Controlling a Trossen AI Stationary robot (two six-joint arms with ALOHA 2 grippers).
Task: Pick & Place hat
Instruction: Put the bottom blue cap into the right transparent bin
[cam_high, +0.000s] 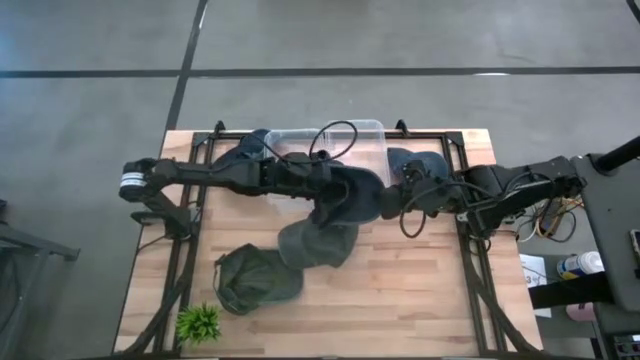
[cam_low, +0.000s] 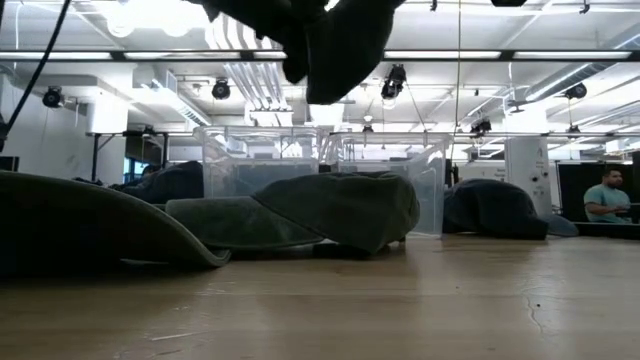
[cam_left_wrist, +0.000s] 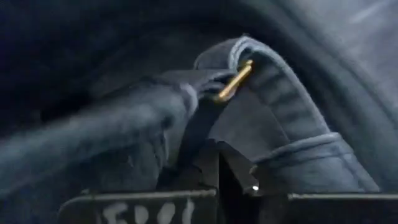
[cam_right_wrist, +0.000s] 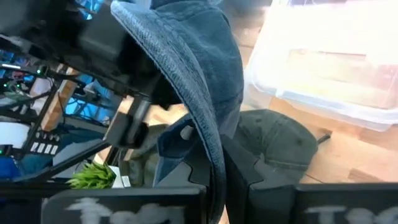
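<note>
2 pincers grip 1 blue hat (cam_high: 352, 192) above the table: left pincer (cam_high: 368, 192), right pincer (cam_high: 392, 198), both clamped on it.

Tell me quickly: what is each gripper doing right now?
Left gripper: closed on the blue hat.
Right gripper: closed on the same hat's brim.

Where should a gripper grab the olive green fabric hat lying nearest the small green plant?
Probably the olive green hat's rim on the side toward the table's centre, coming straight down. It lies flat on the wooden table, so its thin edge is easiest to pinch, and that side keeps clear of the plant. Both grippers are busy with the blue denim hat.
</note>
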